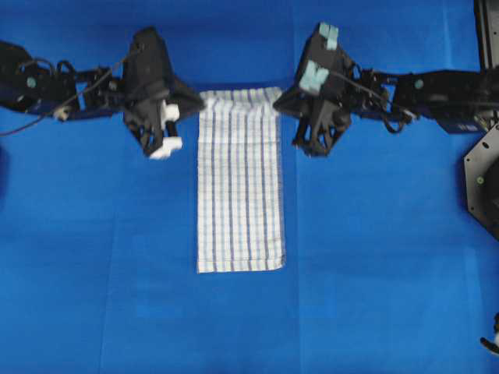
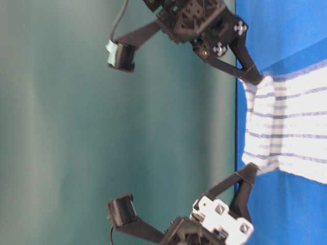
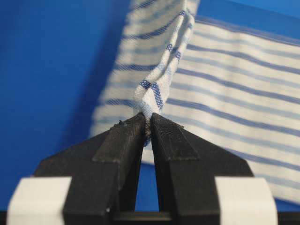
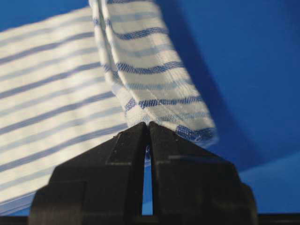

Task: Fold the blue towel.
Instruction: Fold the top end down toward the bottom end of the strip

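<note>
The blue towel [image 1: 238, 187], white with thin blue stripes, lies as a long narrow strip in the middle of the blue sheet. Its far end is lifted a little at both corners. My left gripper [image 1: 199, 101] is shut on the far left corner, and the left wrist view shows the cloth [image 3: 225, 93] bunched between its tips [image 3: 147, 119]. On the far right corner my right gripper [image 1: 281, 103] is shut, with a doubled edge of towel [image 4: 47, 93] pinched at its tips [image 4: 149, 125]. From table level, the raised towel edge [image 2: 296, 127] spans between the right gripper [image 2: 253, 76] and the left gripper [image 2: 250, 173].
A plain blue sheet [image 1: 374, 296] covers the whole table. Black robot hardware [image 1: 483, 179] stands at the right edge. Both arms reach in from the far left and far right. A green wall [image 2: 76, 127] is behind the table.
</note>
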Action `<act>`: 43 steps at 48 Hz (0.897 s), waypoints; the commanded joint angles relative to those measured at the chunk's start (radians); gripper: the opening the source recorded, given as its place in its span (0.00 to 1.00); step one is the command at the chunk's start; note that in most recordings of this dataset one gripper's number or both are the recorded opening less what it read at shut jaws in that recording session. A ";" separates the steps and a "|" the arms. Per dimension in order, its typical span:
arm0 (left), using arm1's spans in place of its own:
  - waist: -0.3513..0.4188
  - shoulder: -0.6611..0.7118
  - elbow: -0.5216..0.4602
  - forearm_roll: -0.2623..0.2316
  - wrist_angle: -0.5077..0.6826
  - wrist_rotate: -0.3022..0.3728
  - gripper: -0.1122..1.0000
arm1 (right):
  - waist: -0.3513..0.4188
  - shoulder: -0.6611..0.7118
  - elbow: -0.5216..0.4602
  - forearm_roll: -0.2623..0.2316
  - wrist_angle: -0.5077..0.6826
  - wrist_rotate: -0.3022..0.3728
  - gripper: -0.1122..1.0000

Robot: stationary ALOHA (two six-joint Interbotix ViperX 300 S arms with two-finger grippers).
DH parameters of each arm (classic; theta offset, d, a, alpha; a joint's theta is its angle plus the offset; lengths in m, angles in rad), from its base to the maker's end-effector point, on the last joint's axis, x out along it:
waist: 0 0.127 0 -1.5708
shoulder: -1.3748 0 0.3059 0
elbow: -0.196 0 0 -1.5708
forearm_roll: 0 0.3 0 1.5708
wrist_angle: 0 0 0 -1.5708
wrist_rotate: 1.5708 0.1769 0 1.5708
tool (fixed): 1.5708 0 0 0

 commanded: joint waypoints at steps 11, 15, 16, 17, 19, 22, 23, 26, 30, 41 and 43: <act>-0.175 -0.063 0.021 -0.003 -0.005 -0.084 0.14 | 0.164 -0.081 0.025 0.017 -0.006 0.074 0.12; -0.221 -0.061 0.020 -0.002 -0.005 -0.110 0.14 | 0.212 -0.081 0.026 0.040 -0.006 0.086 0.12; -0.233 -0.063 0.018 -0.002 -0.005 -0.115 0.14 | 0.224 -0.081 0.026 0.046 -0.006 0.087 0.12; -0.252 -0.063 0.018 -0.002 -0.005 -0.124 0.14 | 0.235 -0.081 0.026 0.054 -0.006 0.087 0.12; -0.276 -0.061 0.017 -0.002 -0.005 -0.129 0.14 | 0.256 -0.081 0.026 0.067 -0.006 0.087 0.12; -0.308 -0.058 0.014 -0.003 -0.005 -0.140 0.14 | 0.288 -0.080 0.026 0.087 -0.006 0.087 0.12; -0.319 -0.057 0.012 -0.003 -0.005 -0.144 0.14 | 0.299 -0.080 0.026 0.095 -0.006 0.087 0.12; -0.345 -0.052 0.008 -0.003 -0.005 -0.161 0.14 | 0.333 -0.075 0.023 0.112 -0.006 0.087 0.12; -0.380 -0.048 0.003 -0.003 -0.005 -0.184 0.14 | 0.371 -0.069 0.015 0.129 -0.008 0.087 0.12; -0.449 -0.031 -0.023 -0.003 0.000 -0.193 0.14 | 0.439 -0.044 -0.014 0.143 0.017 0.087 0.12; -0.462 -0.026 -0.029 -0.003 0.006 -0.193 0.14 | 0.446 -0.035 -0.023 0.143 0.028 0.087 0.12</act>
